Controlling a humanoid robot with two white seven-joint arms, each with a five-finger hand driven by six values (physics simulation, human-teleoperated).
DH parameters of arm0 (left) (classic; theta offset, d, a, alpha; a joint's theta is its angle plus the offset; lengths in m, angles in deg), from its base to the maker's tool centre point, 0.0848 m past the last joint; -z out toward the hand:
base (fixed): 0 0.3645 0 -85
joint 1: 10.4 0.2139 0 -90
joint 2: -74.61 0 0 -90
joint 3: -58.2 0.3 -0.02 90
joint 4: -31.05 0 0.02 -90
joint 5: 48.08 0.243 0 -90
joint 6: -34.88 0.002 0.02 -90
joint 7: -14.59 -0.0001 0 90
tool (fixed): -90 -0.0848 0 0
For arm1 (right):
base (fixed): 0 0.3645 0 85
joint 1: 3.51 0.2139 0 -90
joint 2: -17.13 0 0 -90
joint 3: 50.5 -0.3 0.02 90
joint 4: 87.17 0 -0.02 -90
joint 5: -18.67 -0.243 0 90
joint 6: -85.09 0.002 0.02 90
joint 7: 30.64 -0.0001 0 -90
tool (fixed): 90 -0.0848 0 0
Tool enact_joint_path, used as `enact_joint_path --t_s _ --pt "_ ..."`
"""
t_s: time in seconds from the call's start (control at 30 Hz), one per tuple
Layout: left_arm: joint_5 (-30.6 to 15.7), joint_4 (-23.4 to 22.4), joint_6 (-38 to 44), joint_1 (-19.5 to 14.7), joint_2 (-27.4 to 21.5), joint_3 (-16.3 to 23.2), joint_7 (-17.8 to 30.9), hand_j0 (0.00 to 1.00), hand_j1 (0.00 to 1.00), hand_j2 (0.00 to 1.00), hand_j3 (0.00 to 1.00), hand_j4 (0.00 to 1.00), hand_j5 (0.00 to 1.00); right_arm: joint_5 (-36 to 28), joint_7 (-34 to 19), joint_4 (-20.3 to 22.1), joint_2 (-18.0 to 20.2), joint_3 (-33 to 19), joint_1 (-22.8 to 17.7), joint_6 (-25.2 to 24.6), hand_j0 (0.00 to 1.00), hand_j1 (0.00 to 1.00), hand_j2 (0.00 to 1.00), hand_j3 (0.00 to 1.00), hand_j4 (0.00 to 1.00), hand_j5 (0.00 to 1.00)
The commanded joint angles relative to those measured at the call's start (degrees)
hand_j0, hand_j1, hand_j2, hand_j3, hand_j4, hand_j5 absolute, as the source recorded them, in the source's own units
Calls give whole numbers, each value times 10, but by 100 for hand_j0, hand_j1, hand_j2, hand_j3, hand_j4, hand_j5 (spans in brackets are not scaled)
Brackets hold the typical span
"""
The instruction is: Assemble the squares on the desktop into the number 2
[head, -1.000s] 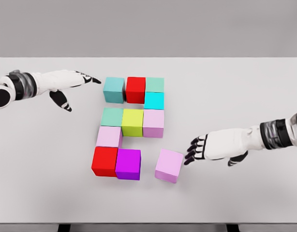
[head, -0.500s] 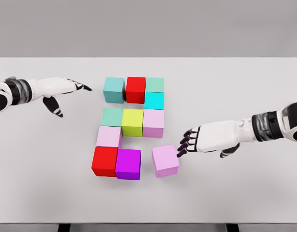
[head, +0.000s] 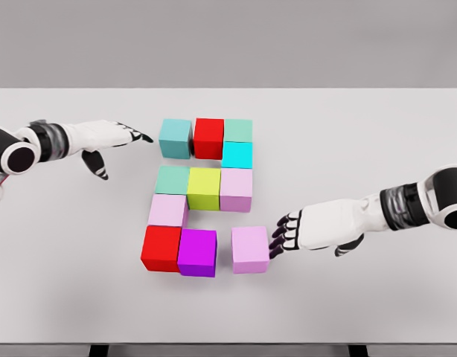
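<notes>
The pale pink loose cube [head: 250, 250] is sitting on the light grey matte tabletop [head: 377, 134], just right of the glossy magenta cube [head: 196, 253] with a narrow gap showing between them. That magenta cube is serving as the landmark: the bright red bottom cube [head: 161, 248] is touching its left side, and a light pink left cube [head: 167, 210] is standing just behind that red one. Further behind the magenta cube, a row is running left to right: a muted green cube [head: 173, 181], a yellow-green cube [head: 204, 188] and a lilac pink cube [head: 237, 190]. Farther back still, a bright cyan cube [head: 237, 155] is lying in front of a sea-green cube [head: 238, 131], with a red top cube [head: 209, 137] and a dull teal cube [head: 175, 138] completing the back row.

The right hand [head: 303, 232] is lying low, right of the magenta cube, its dark fingertips [head: 277, 236] pressing against the loose cube's right face, fingers spread and grasping nothing. The left hand [head: 109, 135] is hovering far back-left of the magenta cube, fingers extended and relaxed, empty.

The tabletop is spanning nearly the whole width, its front edge showing dark supports below, and a plain grey wall [head: 228, 41] is filling the background.
</notes>
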Motion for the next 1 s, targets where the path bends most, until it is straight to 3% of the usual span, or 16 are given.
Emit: enact_joint_path --t_s 0.0,0.3,0.57,0.77,0.97 --pt "1 0 0 0 6 0 0 100 100 100 100 100 100 -3 0 1 -1 1 0 -1 100 100 100 100 100 100" --pt "13 -9 0 2 9 1 0 100 100 100 100 100 100 -4 0 -5 2 -7 1 -1 100 100 100 100 100 100" --pt "21 -12 0 1 17 4 0 100 100 100 100 100 100 -2 0 -88 -3 -12 13 -1 100 100 100 100 100 100" --pt "22 -11 0 2 21 4 0 100 100 100 100 100 100 -1 0 -79 -11 -9 13 -1 100 100 100 100 100 100" --pt "21 -11 0 4 20 4 0 100 100 100 100 100 100 -2 0 -29 -22 -4 12 -1 100 100 100 100 100 100"
